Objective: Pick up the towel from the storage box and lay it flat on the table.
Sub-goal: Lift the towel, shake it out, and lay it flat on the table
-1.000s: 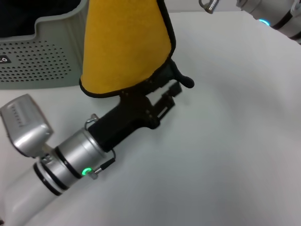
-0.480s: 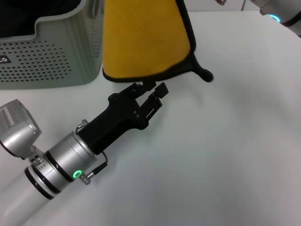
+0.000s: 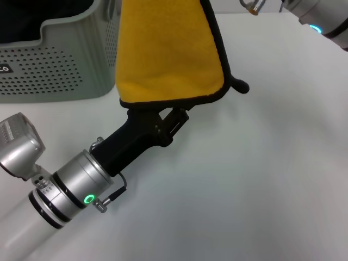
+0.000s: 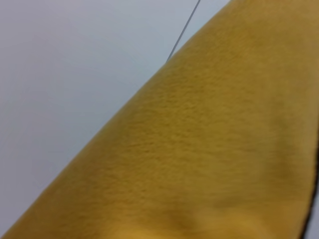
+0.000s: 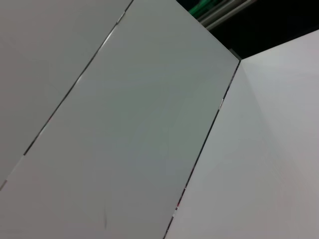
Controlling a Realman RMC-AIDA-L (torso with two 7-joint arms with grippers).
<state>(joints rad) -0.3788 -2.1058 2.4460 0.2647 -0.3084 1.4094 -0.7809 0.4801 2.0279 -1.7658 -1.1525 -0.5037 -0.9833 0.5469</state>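
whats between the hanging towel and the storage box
Nothing: in the head view only a narrow strip of bare table separates the towel from the storage box.

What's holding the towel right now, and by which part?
The towel hangs from a hold above the head view's top edge, out of sight. The left hand sits behind its lower edge; it is not gripping.

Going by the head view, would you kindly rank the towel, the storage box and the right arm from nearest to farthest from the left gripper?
1. The towel, hanging right over the left gripper and hiding its fingertips.
2. The storage box, at the rear on the left.
3. The right arm, in the far right corner.
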